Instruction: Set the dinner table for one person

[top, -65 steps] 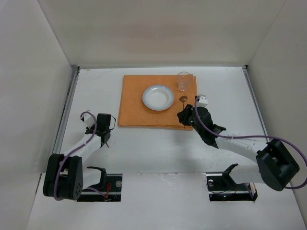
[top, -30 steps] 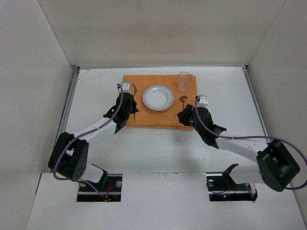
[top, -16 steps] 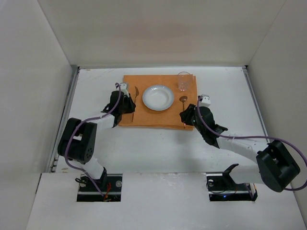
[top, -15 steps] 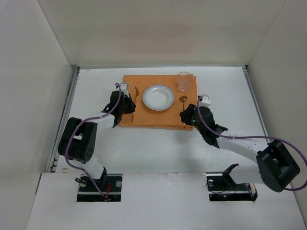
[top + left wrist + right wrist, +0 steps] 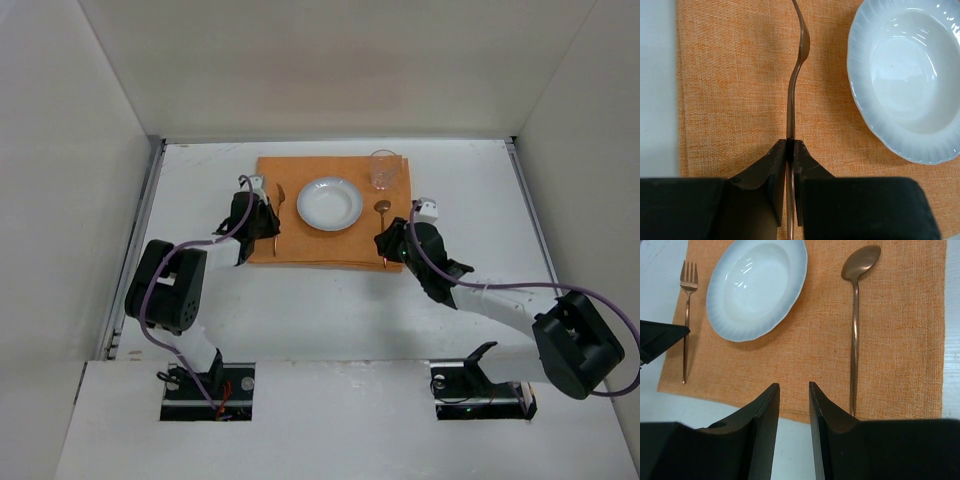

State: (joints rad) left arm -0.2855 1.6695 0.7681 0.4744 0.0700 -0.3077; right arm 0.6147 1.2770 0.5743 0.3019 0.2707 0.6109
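Holding: left hand (image 5: pixel 790 146) clamped on handle of thin, stiff, slick fork (image 5: pixel 799 50), over orange cloth (image 5: pixel 730 75) | plate (image 5: pixel 905 80) just right | spoon (image 5: pixel 855 335) beyond it | right hand (image 5: pixel 792 390) jaws apart, empty, near cloth's front edge | counter (image 5: pixel 300 310) underneath all: rigid, fixed, nothing to grip | unclear: fork tines cropped at wrist, fork-cloth contact
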